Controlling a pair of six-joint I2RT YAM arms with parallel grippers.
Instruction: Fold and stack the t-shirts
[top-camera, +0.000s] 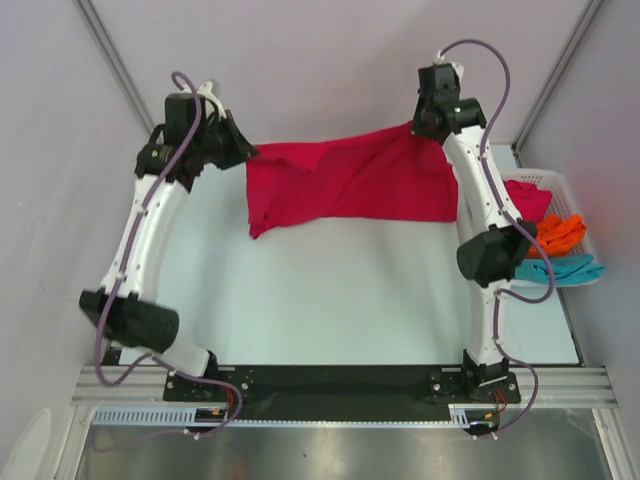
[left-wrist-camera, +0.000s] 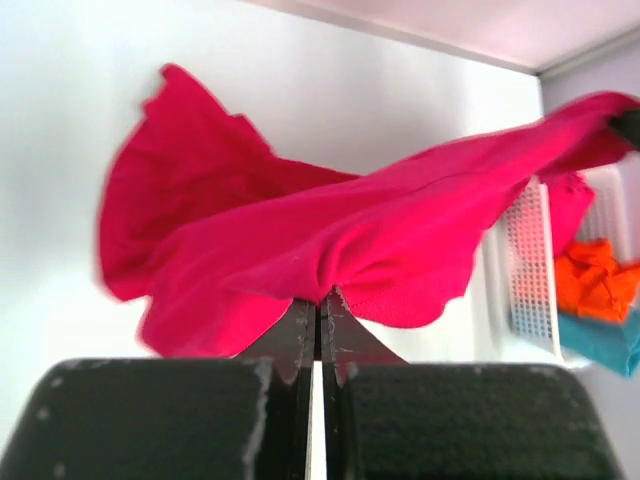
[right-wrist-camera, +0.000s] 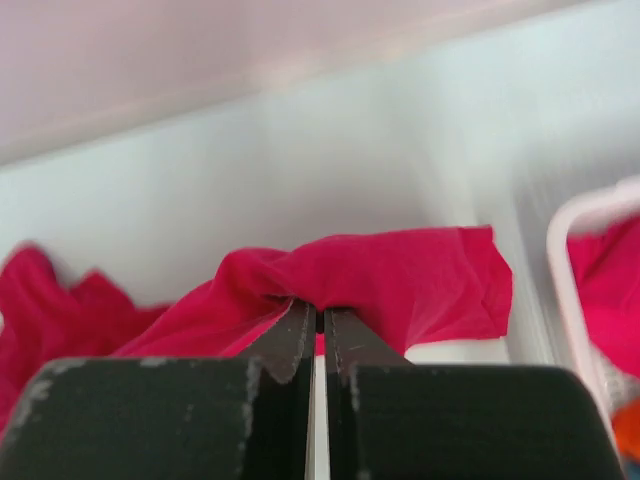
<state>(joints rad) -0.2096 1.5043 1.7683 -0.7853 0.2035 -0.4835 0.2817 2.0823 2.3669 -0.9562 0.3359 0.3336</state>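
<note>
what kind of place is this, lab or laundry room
Probably a robot test cell in a lab: left arm and right arm bolted at the edge of a white table, holding a red shirt between them, plain walls boxing it in, a basket of shirts alongside.

Around me plain pale lilac walls (top-camera: 320, 50) close in on three sides, grey metal struts (top-camera: 112, 60) run up the back corners, soft even light falls on the pale white table (top-camera: 330, 300), with an aluminium rail (top-camera: 560, 384) along its near edge and a brushed steel sheet (top-camera: 340, 452) below.
</note>
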